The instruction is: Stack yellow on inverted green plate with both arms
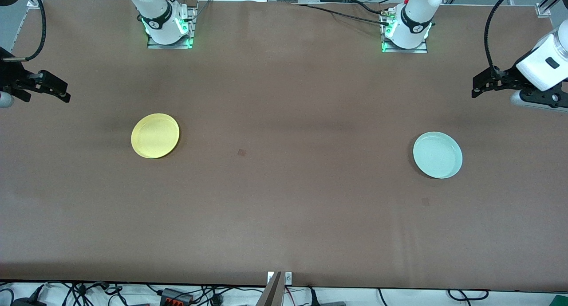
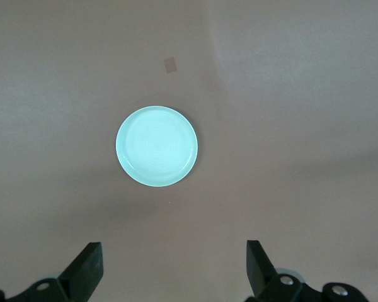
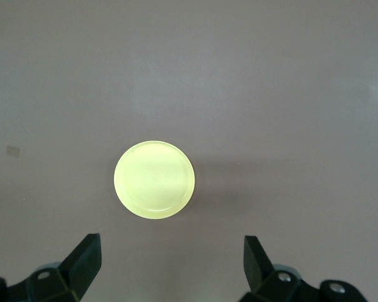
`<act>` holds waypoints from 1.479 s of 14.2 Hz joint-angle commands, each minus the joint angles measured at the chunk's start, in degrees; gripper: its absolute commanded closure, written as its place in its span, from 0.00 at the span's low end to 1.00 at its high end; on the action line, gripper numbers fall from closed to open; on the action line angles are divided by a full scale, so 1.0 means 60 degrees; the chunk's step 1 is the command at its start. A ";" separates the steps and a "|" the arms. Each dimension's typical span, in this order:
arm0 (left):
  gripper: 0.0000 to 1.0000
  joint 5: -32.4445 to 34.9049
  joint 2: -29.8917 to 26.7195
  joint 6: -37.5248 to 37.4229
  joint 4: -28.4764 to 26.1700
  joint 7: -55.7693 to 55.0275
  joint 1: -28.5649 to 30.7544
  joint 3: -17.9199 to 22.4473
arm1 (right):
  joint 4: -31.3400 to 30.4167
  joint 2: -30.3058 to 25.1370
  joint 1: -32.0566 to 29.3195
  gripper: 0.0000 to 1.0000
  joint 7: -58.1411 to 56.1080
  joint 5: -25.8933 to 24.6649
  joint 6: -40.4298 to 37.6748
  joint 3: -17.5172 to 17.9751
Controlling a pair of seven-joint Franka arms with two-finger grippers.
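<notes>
Both hands are raised with fingers spread wide — neither carries anything. The yellow [image 1: 155,135] lies rim-up on the surface [image 1: 284,199] below the right hand [image 1: 62,94]; the green plate [image 1: 437,154], also rim-up and not yet inverted, lies below the left hand [image 1: 475,92] — each plate presumably placed for its own arm.

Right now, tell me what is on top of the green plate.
Nothing lies on the green plate; it sits rim up on the brown table, its hollow bare. The yellow plate lies apart, toward the right arm's end. What is under the green plate is covered.
</notes>
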 commanded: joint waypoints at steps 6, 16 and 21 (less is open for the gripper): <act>0.00 0.0114 0.0145 -0.0231 0.0308 0.0125 -0.0004 -0.0028 | -0.0054 -0.0006 -0.0189 0.00 -0.0100 0.0087 -0.0049 0.0040; 0.00 0.0070 0.0466 -0.0612 0.0482 0.0140 0.0011 0.0045 | -0.0054 -0.0006 -0.0248 0.00 -0.0100 0.0087 -0.0137 0.0040; 0.00 -0.0062 0.1592 -0.0612 0.1536 0.0140 0.0303 0.0104 | -0.0054 -0.0006 -0.0233 0.00 -0.0100 0.0087 -0.0152 0.0054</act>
